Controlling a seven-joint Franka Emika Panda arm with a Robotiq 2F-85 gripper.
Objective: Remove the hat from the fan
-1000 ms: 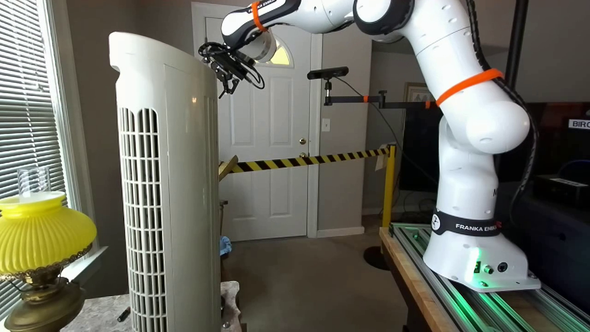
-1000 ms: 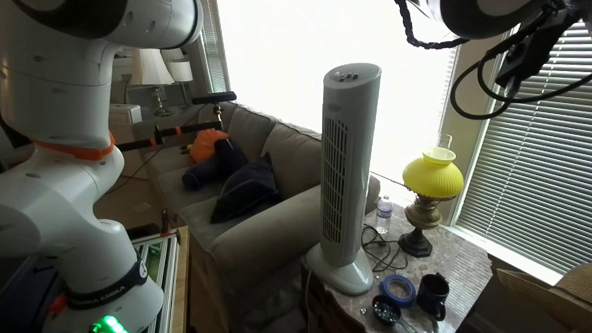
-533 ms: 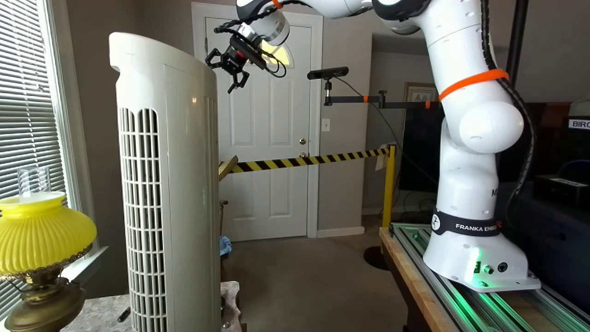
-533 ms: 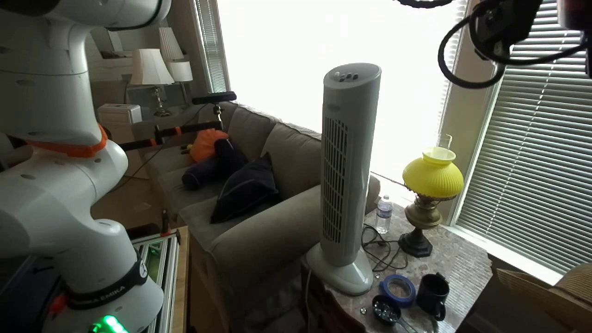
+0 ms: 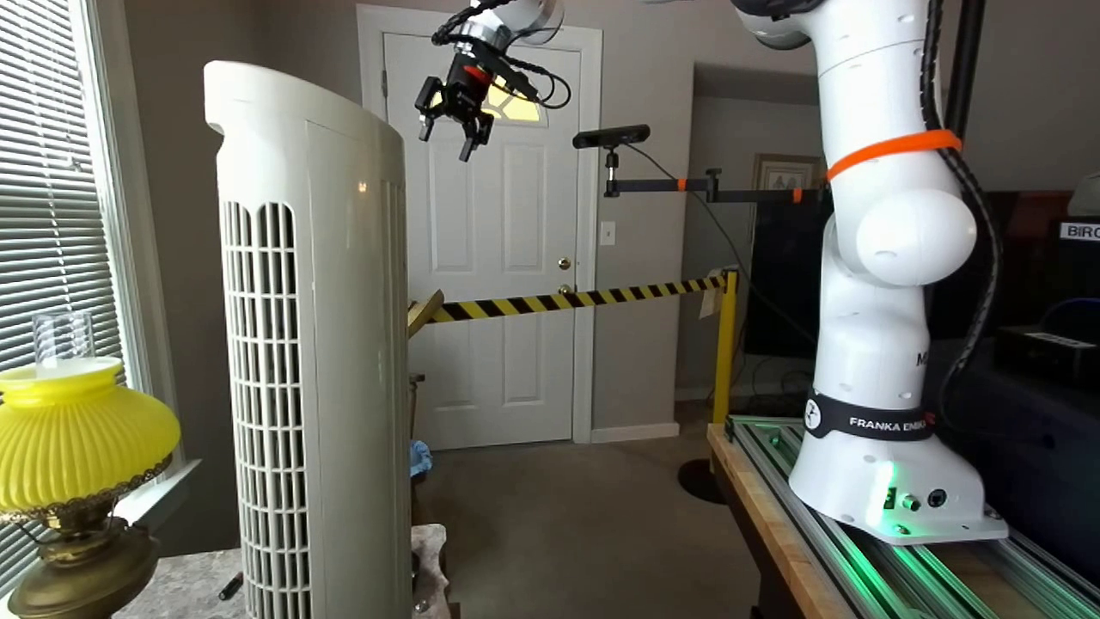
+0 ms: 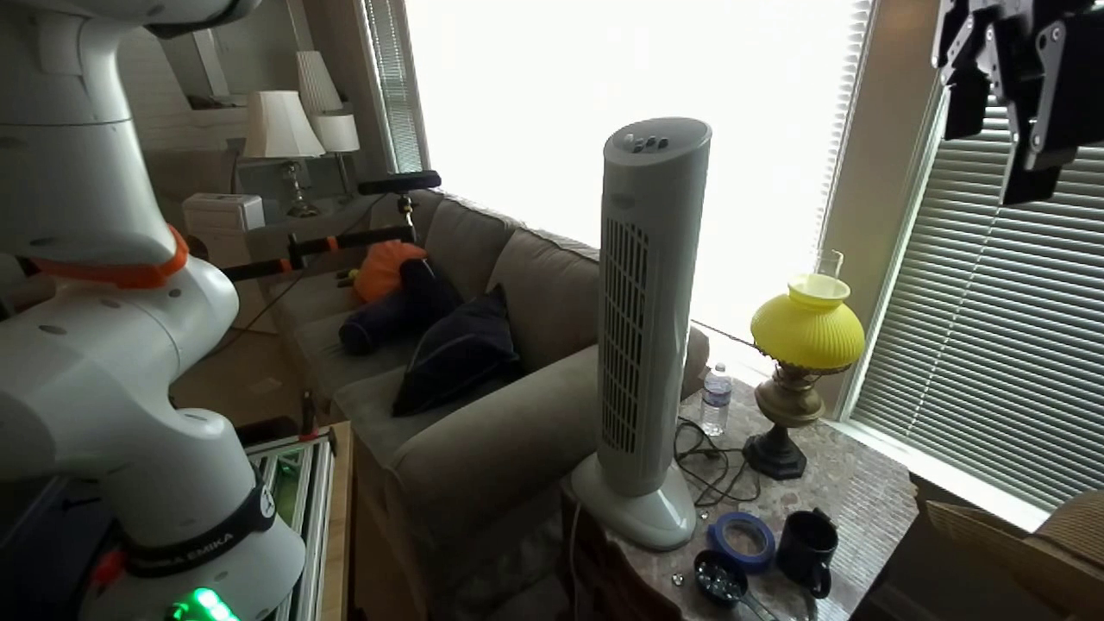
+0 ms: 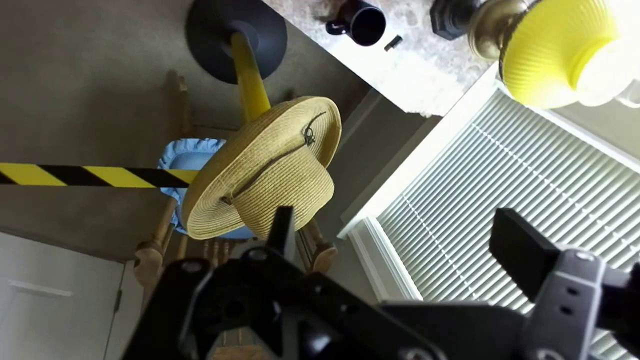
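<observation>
The white tower fan (image 5: 344, 344) stands upright with a bare top in both exterior views (image 6: 651, 302). The tan straw hat (image 7: 285, 185) shows in the wrist view, tilted, over a yellow post and a wooden chair; what bears it is hidden. A tan ridged piece (image 6: 1074, 522) at the right edge of an exterior view looks like part of it. My gripper (image 5: 446, 143) is open and empty, in the air and apart from the fan. In the wrist view the gripper (image 7: 395, 225) has its fingers wide apart, one overlapping the hat's crown in the picture; I see no grip.
A yellow-shaded lamp (image 6: 806, 332), a bottle (image 6: 716, 401), blue tape (image 6: 742, 542) and a black mug (image 6: 807, 552) stand near the fan. Striped barrier tape (image 5: 567, 301) runs before the door. The chair has a blue cushion (image 7: 192, 152). A sofa (image 6: 517, 414) stands behind the fan.
My gripper has moved up and away from the fan's top and turned to point more downward. Its fingers have come into view at an exterior view's top right. The fan has not moved.
</observation>
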